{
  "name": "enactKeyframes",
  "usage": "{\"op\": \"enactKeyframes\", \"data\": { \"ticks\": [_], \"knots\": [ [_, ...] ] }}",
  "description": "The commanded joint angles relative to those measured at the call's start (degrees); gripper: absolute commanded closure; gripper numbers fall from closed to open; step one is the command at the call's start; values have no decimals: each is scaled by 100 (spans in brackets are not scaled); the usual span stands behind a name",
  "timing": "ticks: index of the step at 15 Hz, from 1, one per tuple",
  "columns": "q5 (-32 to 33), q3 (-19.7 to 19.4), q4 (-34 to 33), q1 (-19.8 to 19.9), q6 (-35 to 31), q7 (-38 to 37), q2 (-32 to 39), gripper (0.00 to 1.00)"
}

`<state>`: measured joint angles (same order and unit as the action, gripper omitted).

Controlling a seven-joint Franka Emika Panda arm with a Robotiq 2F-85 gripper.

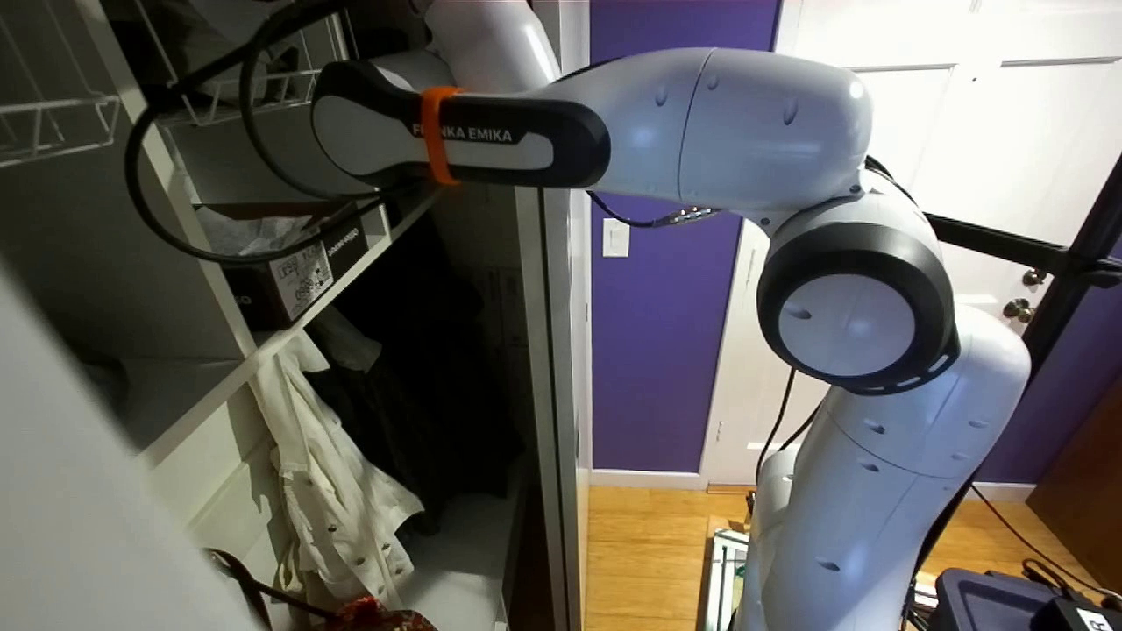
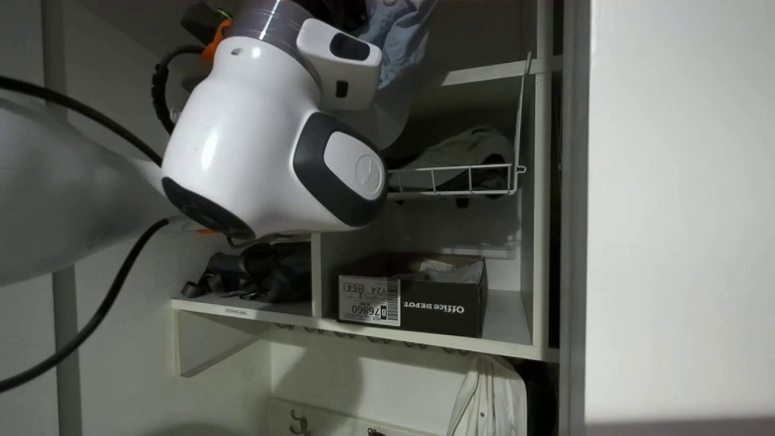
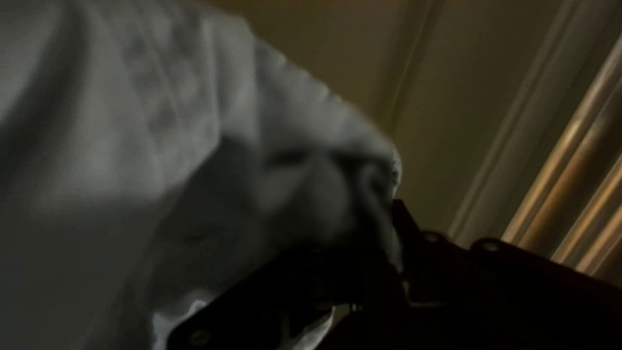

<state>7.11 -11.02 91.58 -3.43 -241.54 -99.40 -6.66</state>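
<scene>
In the wrist view a light grey-blue garment (image 3: 160, 121) with stitched seams covers the left side. My dark gripper (image 3: 392, 238) comes in from the bottom with its jaws nearly together, and a fold of the cloth runs in between them. The fingers are so dark that their pads do not show. In an exterior view the pale blue garment (image 2: 399, 42) hangs at the top beside the arm's wrist, where the gripper is mostly cut off or hidden. The gripper is out of sight in the view that shows the arm (image 1: 701, 123) reaching into the closet.
A black Office Depot box (image 2: 436, 306) sits on a shelf (image 2: 502, 348), beside dark bags (image 2: 260, 272). Above it is a white wire basket (image 2: 454, 192) with cloth inside. A white jacket (image 1: 333, 473) hangs below the shelf. The closet's door edge (image 1: 561, 350) stands near the arm.
</scene>
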Motion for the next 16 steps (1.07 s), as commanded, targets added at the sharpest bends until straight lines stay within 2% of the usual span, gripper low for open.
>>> {"op": "enactKeyframes", "data": {
  "ticks": [1,2,3,8,16],
  "knots": [
    [-12,161,-33,188,5,-31,23,88],
    [-12,162,-40,189,5,-30,23,88],
    [-12,162,-50,190,5,-30,25,97],
    [-194,251,-21,248,-90,67,145,97],
    [-454,347,-348,338,-89,94,453,97]
  ]
}}
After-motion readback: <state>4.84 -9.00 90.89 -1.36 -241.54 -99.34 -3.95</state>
